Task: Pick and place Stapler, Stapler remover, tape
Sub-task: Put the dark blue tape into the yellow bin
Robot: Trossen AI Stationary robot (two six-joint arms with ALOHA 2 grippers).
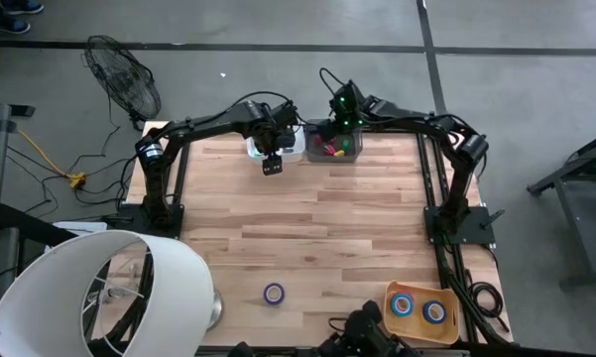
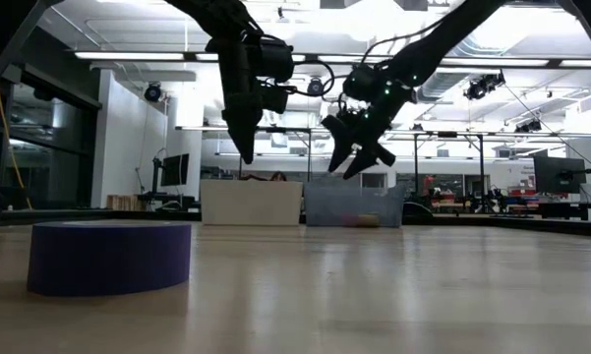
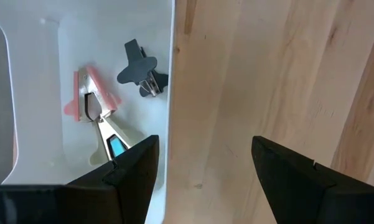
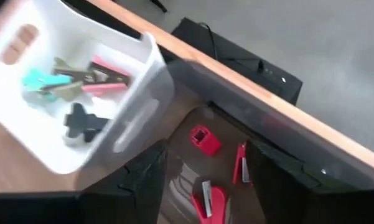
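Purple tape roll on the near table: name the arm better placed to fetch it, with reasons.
Left, though marginally. Both tools hang open over the far bins: the left tool by the white bin, the right tool over the clear bin. The purple tape roll lies almost in line with the left tool.

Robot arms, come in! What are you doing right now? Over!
Left gripper open, empty, beside white bin. Right gripper open above clear bin of red staplers. Purple tape alone on table, near edge. Nothing blocking.
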